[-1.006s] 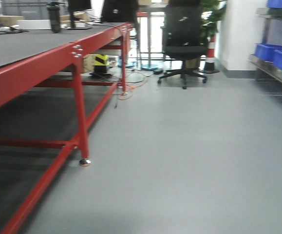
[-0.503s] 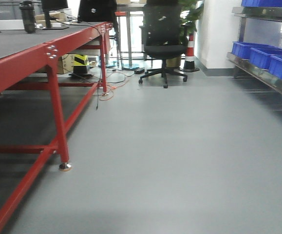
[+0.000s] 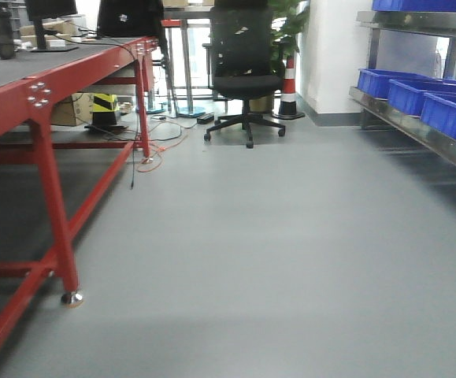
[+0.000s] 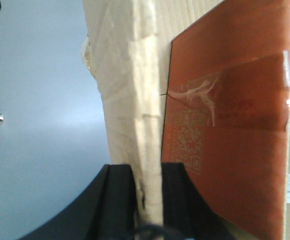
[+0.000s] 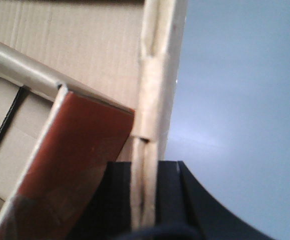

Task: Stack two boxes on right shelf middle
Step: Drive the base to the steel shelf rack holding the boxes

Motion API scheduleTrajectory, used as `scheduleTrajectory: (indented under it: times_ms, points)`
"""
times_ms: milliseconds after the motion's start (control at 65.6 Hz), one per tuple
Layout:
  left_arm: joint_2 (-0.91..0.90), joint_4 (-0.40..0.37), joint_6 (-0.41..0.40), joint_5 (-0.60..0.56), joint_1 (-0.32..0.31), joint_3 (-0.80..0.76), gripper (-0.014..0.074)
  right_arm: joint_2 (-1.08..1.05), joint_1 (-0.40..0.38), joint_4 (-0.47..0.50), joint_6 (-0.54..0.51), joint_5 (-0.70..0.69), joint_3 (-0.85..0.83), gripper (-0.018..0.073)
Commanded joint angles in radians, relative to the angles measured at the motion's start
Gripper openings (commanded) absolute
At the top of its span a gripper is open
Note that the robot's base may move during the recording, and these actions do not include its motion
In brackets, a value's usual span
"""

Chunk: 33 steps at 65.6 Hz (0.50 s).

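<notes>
Grey floor (image 3: 291, 260) carries office chair (image 3: 243, 75), striped cone (image 3: 289, 87), loose cables (image 3: 155, 146) beside far table leg. Red-framed table (image 3: 86, 75) at left, dark top, with bottle (image 3: 1, 31) and monitor stand (image 3: 50, 47) on it. Steel shelf (image 3: 417, 134) at right edge; blue bins (image 3: 377, 83) side by side on it.

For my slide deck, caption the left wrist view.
Left gripper clamped on the edge of a cardboard box, grey floor below.

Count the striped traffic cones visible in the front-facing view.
2: a red-and-white cone beside the office chair, and a yellow-and-black cone under the red table. More may be hidden.
</notes>
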Motion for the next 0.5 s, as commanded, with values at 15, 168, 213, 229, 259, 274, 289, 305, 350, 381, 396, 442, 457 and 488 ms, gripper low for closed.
scheduleTrajectory:
  times_ms: [15, 168, 213, 229, 259, 274, 289, 305, 350, 381, 396, 442, 457, 488]
  points:
    - [-0.012, 0.025, 0.0, -0.034, 0.007, -0.014, -0.0111, -0.013, -0.01, -0.025, -0.012, -0.058, -0.014, -0.0153]
    - [-0.012, 0.025, 0.0, -0.034, 0.007, -0.014, -0.0111, -0.013, -0.01, -0.023, -0.012, -0.058, -0.014, -0.0153]
    - [-0.012, 0.025, 0.0, -0.036, 0.007, -0.014, -0.0111, -0.013, -0.01, -0.023, -0.012, -0.058, -0.014, -0.0153]
    - [-0.012, 0.025, 0.0, -0.036, 0.007, -0.014, -0.0111, -0.013, -0.01, -0.023, -0.012, -0.058, -0.014, -0.0153]
    - [-0.012, 0.025, 0.0, -0.036, 0.007, -0.014, -0.0111, -0.013, -0.01, -0.023, -0.012, -0.058, -0.014, -0.0153]
    - [-0.012, 0.025, 0.0, -0.036, 0.007, -0.014, -0.0111, -0.013, -0.01, -0.023, -0.012, -0.058, -0.014, -0.0153]
    - [-0.012, 0.025, 0.0, -0.036, 0.007, -0.014, -0.0111, -0.013, -0.01, -0.023, -0.012, -0.058, -0.014, -0.0153]
    - [-0.012, 0.025, 0.0, -0.036, 0.007, -0.014, -0.0111, -0.013, -0.01, -0.023, -0.012, -0.058, -0.014, -0.0153]
    - [-0.012, 0.025, 0.0, -0.036, 0.007, -0.014, -0.0111, -0.013, -0.01, -0.023, -0.012, -0.058, -0.014, -0.0153]
    - [-0.012, 0.025, 0.0, -0.036, 0.007, -0.014, -0.0111, -0.013, -0.01, -0.023, -0.012, -0.058, -0.014, -0.0153]
    - [-0.012, 0.025, 0.0, -0.036, 0.007, -0.014, -0.0111, -0.013, -0.01, -0.023, -0.012, -0.058, -0.014, -0.0153]
    - [-0.012, 0.025, 0.0, -0.036, 0.007, -0.014, -0.0111, -0.013, -0.01, -0.023, -0.012, -0.058, -0.014, -0.0153]
    - [-0.012, 0.025, 0.0, -0.036, 0.007, -0.014, -0.0111, -0.013, -0.01, -0.023, -0.012, -0.058, -0.014, -0.0153]
    - [-0.012, 0.025, 0.0, -0.036, 0.007, -0.014, -0.0111, -0.013, -0.01, -0.023, -0.012, -0.058, -0.014, -0.0153]
